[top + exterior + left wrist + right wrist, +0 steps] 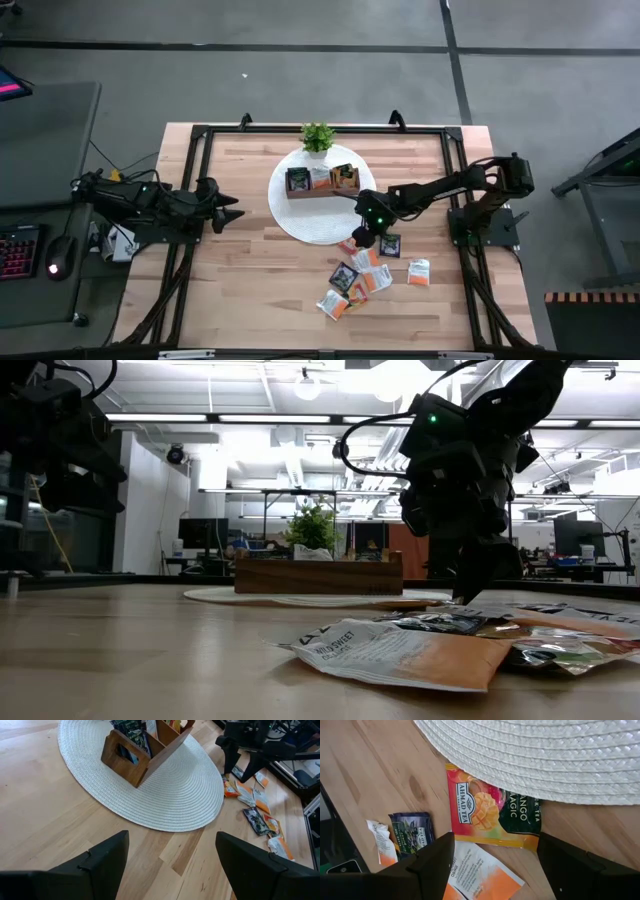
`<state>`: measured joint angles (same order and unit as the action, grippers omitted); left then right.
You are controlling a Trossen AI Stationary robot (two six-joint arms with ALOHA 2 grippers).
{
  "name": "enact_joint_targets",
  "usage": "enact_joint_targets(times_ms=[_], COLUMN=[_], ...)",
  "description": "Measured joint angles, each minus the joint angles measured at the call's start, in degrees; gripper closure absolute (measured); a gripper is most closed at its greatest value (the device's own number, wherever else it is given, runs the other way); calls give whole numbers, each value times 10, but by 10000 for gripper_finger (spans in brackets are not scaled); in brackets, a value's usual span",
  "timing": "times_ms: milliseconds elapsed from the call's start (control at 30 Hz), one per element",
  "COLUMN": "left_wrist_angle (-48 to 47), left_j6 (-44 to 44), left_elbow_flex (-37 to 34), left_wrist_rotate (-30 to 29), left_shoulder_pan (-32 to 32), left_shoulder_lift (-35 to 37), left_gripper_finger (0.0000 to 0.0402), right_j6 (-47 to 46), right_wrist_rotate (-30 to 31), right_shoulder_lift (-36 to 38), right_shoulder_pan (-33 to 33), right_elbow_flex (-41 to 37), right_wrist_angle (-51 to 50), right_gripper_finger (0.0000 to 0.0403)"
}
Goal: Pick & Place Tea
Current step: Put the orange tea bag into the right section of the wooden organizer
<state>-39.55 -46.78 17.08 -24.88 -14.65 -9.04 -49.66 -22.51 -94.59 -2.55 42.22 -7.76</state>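
Several tea sachets point(365, 278) lie scattered flat on the wood near the table's right front; some are orange, some dark, some white. My right gripper point(362, 238) hangs open just off the round white mat's point(300, 222) rim. In its wrist view, my right gripper point(495, 845) has one finger on either side of an orange-red mango sachet point(487, 815), whose one edge is tucked under the mat. A dark sachet point(412, 832) and a white-orange one point(480, 875) lie beside it. My left gripper point(230, 213) waits open at the table's left.
The brown wooden tray point(322, 180) stands on the mat, with sachets upright in its compartments. A small green potted plant point(317, 137) sits behind it at the mat's far rim. A black frame point(200, 135) runs around the table's edges. Bare wood lies between my left gripper and the mat.
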Motion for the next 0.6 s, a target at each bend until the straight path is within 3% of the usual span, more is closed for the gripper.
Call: enact_joint_targets(times_ms=[167, 600], left_wrist_angle=[0, 0], left_j6=[0, 0], left_elbow_flex=[0, 0], left_wrist_rotate=[0, 0], left_shoulder_pan=[0, 0], left_shoulder_lift=[0, 0], left_gripper_finger=[105, 105], right_j6=[-13, -10], right_wrist_rotate=[1, -10], right_shoulder_lift=[-8, -31], right_shoulder_pan=[0, 0], right_elbow_flex=[2, 2], right_wrist_angle=[1, 24], right_gripper_finger=[139, 237])
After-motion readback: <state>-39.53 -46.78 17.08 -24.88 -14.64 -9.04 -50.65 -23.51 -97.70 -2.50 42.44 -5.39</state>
